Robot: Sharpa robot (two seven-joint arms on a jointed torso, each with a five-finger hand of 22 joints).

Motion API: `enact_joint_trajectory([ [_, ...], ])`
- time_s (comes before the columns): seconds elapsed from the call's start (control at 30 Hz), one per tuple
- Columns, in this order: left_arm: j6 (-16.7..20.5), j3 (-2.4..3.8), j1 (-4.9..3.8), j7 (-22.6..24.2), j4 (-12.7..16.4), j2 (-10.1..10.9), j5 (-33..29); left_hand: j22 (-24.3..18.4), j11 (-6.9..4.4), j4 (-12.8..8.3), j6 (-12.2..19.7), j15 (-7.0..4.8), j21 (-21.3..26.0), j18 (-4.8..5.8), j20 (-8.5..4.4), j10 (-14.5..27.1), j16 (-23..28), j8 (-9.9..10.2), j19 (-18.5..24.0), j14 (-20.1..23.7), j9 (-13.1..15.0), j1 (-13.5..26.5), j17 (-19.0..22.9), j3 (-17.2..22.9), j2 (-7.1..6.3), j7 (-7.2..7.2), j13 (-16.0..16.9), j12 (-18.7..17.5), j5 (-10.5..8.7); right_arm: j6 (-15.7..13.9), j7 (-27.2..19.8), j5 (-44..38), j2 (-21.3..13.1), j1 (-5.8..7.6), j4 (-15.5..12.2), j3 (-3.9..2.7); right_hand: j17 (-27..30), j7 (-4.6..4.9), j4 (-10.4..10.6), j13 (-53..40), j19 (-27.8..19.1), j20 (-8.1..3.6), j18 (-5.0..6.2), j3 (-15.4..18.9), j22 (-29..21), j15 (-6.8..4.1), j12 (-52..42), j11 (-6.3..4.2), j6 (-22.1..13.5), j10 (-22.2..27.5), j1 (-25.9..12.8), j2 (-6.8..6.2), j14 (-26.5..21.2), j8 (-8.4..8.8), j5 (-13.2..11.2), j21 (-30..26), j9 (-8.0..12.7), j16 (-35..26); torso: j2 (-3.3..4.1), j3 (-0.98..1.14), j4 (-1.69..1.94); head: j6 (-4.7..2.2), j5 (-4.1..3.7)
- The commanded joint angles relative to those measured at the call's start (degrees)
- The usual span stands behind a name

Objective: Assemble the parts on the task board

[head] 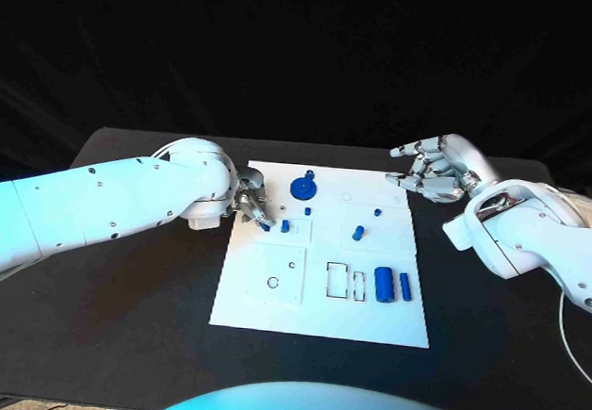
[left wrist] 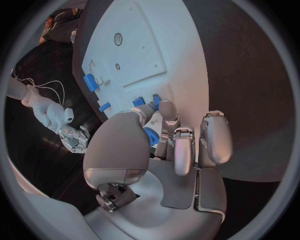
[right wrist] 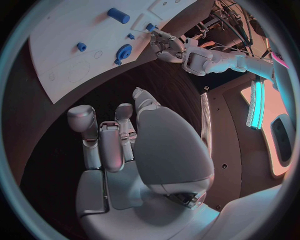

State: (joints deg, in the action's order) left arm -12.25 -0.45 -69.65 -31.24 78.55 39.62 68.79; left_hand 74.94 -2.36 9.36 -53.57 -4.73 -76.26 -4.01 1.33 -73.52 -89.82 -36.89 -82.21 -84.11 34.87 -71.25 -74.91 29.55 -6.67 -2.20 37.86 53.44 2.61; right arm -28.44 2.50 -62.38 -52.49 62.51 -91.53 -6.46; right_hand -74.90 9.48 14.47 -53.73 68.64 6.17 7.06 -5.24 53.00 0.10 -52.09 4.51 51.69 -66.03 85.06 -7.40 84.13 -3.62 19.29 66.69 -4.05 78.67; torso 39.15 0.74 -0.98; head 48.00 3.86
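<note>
I have the left hand [head: 249, 202] down at the left edge of the task board [head: 371, 314], its fingers [left wrist: 167, 112] bunched around a small blue part [head: 265, 226]; they look pinched on it, though I cannot be sure it is off the board. The right hand [head: 437, 170] hovers over the board's far right corner, fingers loosely curled and holding nothing. A round blue gear-like part [head: 304, 187] sits near the far edge, a short blue peg [head: 358, 233] lies mid-board, and two blue cylinders [head: 390, 284] stand side by side toward the near right. I judge these parts light, rigid and smooth, so they should neither crush nor bend, but they could roll or skid out of a loose pinch; I would take each by its sides, across the short dimension. The board lies flat on the black bench [head: 124, 325], with open bench all round it and both arms well apart, so there is room to approach.
</note>
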Motion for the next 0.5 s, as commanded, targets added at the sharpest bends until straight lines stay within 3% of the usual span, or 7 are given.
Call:
enact_joint_trajectory([
  [0.03, -1.4, -0.38, 0.65, -1.7, 0.0, -0.5, -1.2, 4.6, 0.0, -0.7, -1.0, -0.48, -0.4, 0.43, -0.04, -0.5, -0.2, -0.3, -0.4, -5.9, 0.1, 1.0, -15.1, 0.1, -0.58, 0.77, 0.3, 0.4, 0.15, 0.6, -0.5, -0.3, 0.0, -0.04, -0.2, 0.0, -0.1, 0.04, 0.1, 0.1, -0.4, -0.13, 0.43, 0.0, -0.1, -0.24, 0.4, -0.22, 0.4, 0.4, -0.5, 0.19, 2.4, -0.16, 0.3, -0.2, 0.0, -0.3, 0.0, 0.06, 0.0, 0.04, 0.0],
  [0.2, -1.3, -0.38, 0.66, -2.4, -0.2, -0.7, -1.2, 4.9, -0.23, 0.3, -1.9, -0.66, -0.7, 0.5, -0.19, -1.0, -0.2, -0.4, -0.6, -5.9, 0.0, 2.6, -15.1, -1.4, -1.39, 1.04, 0.9, 1.0, 0.17, 0.7, -0.5, -0.3, -0.1, -0.05, -0.2, -0.01, -0.1, 0.03, 0.1, 0.1, -0.4, -0.13, 0.43, 0.0, -0.1, -0.24, 0.4, -0.22, 0.4, 0.4, -0.5, 0.19, 2.4, -0.16, 0.3, -0.2, 0.0, -0.3, -0.05, -0.01, -0.06, 0.07, -0.06],
  [0.5, -0.3, -0.38, 0.66, -2.8, -0.2, -1.0, -1.2, 5.4, -0.5, 1.1, -2.8, -0.89, -1.2, 0.65, -0.4, -1.6, -0.2, -0.5, -1.0, -5.9, 0.1, 3.8, -15.1, -2.7, -1.49, 1.36, 1.9, 1.8, 0.19, 0.6, -0.5, -0.3, -0.1, -0.05, -0.2, -0.01, 0.0, 0.03, 0.1, 0.1, -0.4, -0.13, 0.44, -0.1, -0.1, -0.24, 0.4, -0.22, 0.4, 0.4, -0.5, 0.21, 2.4, -0.16, 0.4, -0.3, 0.0, -0.3, -0.04, 0.01, 0.0, 0.03, -0.14],
])
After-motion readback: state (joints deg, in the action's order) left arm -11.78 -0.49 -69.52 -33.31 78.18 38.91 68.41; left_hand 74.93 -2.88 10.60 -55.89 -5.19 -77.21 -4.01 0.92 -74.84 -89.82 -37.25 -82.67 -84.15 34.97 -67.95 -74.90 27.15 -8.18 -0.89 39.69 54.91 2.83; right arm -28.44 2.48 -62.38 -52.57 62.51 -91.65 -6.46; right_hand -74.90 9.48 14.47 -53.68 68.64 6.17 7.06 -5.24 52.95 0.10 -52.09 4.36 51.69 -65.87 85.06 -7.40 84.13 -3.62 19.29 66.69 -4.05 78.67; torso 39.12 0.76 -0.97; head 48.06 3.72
